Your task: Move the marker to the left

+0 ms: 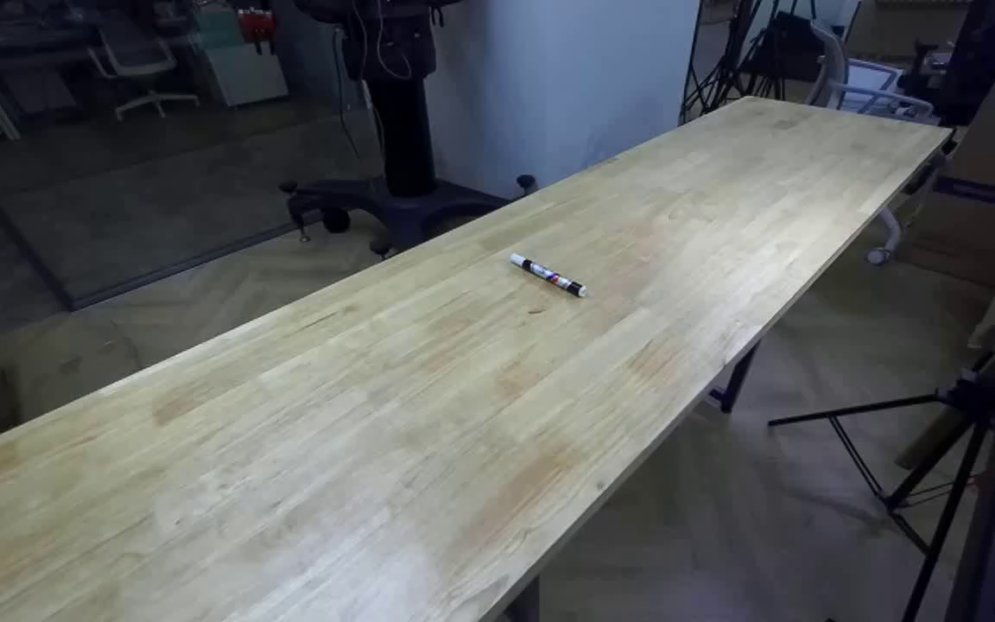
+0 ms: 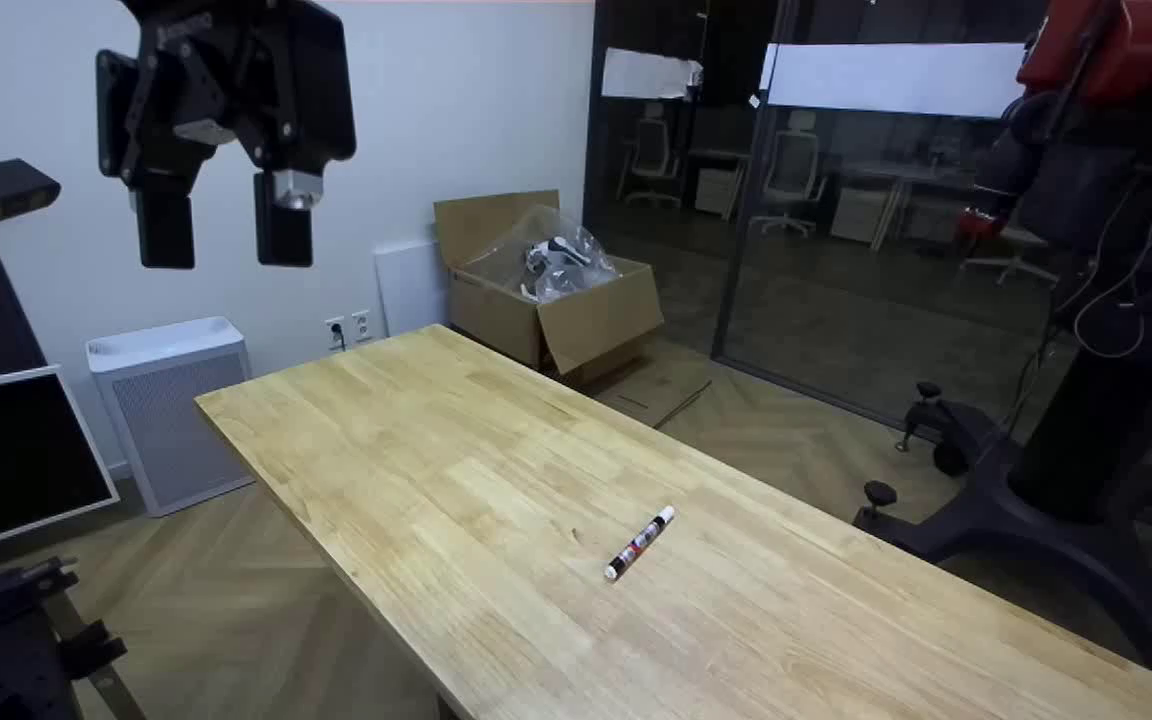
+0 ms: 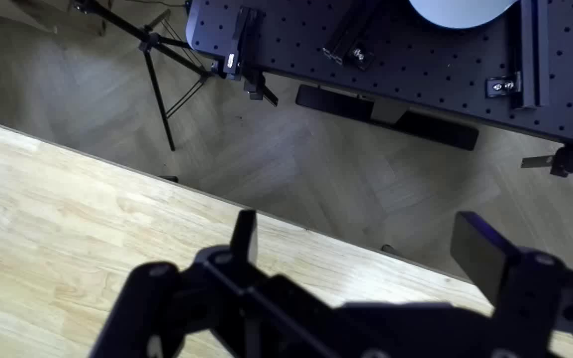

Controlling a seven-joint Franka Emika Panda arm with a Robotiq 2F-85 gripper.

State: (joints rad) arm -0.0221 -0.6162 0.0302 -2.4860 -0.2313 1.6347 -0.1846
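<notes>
Gripper (image 2: pixel 225 238): jaws apart, nothing between. Marker (image 2: pixel 640 544): lower than gripper, well apart, lying on table (image 2: pixel 426 450), outside wrist view. Probable step, approach: best to centre over marker first, turn jaws to straddle width, descend slowly, pinch near middle.

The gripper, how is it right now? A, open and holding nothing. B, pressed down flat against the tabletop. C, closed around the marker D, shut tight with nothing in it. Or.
A: in an exterior view the gripper has its jaws apart with nothing between them, while the marker lies separately on the wooden table.
</notes>
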